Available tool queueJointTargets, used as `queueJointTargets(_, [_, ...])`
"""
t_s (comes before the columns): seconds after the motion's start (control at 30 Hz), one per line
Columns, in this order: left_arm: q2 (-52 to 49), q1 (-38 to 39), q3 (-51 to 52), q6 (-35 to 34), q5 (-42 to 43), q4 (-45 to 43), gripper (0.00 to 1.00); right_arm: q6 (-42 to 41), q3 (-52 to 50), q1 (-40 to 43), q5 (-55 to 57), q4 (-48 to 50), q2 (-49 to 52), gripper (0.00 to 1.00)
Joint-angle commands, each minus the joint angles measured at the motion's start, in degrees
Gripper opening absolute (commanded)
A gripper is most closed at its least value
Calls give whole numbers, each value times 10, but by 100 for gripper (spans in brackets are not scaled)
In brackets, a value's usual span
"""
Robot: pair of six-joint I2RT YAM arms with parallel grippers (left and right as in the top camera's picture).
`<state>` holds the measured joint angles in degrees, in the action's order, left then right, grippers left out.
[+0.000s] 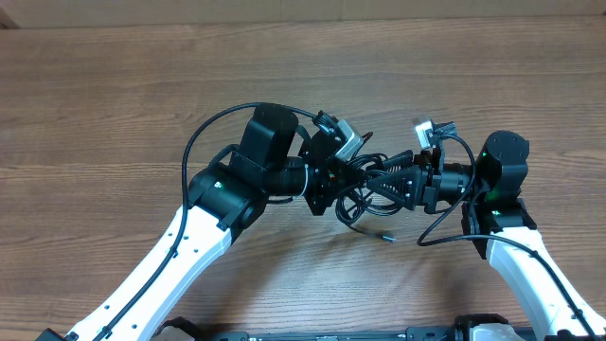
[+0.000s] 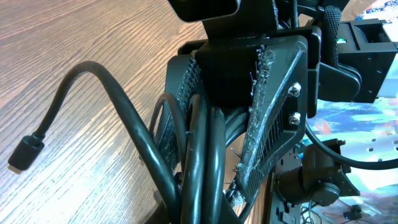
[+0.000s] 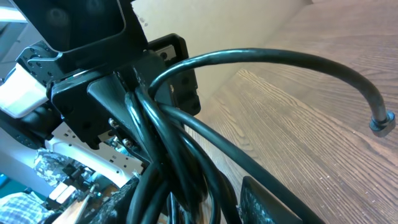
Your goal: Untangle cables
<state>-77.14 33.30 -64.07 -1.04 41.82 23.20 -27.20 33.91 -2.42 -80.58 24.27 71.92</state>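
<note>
Cables (image 2: 208,168), thin black cords: one tangled bunch, gathered at the left gripper (image 1: 346,177) over the wooden table (image 1: 114,85).

Left gripper: clamped tight on several strands that run side by side between its pads.

Right gripper (image 1: 379,182): just beside the left gripper and facing it, with the bunch between them. Cords pass between its fingers, but whether it pinches them cannot be told.

Loose plug end (image 1: 386,237): hanging above the table near the left gripper, its cord arching back into the bunch.

Progress, by estimate: early. Loops cross and overlap, and no cord lies separate.

Remaining: draw the strands apart, free each cord and lay each out singly.
</note>
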Motion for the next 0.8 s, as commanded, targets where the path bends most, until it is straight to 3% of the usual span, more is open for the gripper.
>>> queueJointTargets(0.0, [3, 6, -13, 27, 25, 10, 4, 0, -1, -4, 7, 12, 0, 45])
queueJointTargets(0.13, [3, 6, -13, 33, 25, 32, 4, 0, -2, -4, 7, 21, 0, 45])
queueJointTargets(0.47, [3, 5, -13, 32, 11, 36, 4, -1, -2, -4, 7, 26, 0, 6])
queueJointTargets(0.63, [3, 5, -13, 32, 11, 37, 7, -9, -2, -4, 7, 26, 0, 4])
queueJointTargets(0.7, [3, 5, -13, 32, 12, 36, 21, -9, -2, -4, 8, 26, 0, 4])
queueJointTargets(0.77, [3, 4, -13, 32, 13, 36, 74, -9, -2, -4, 10, 27, 0, 4])
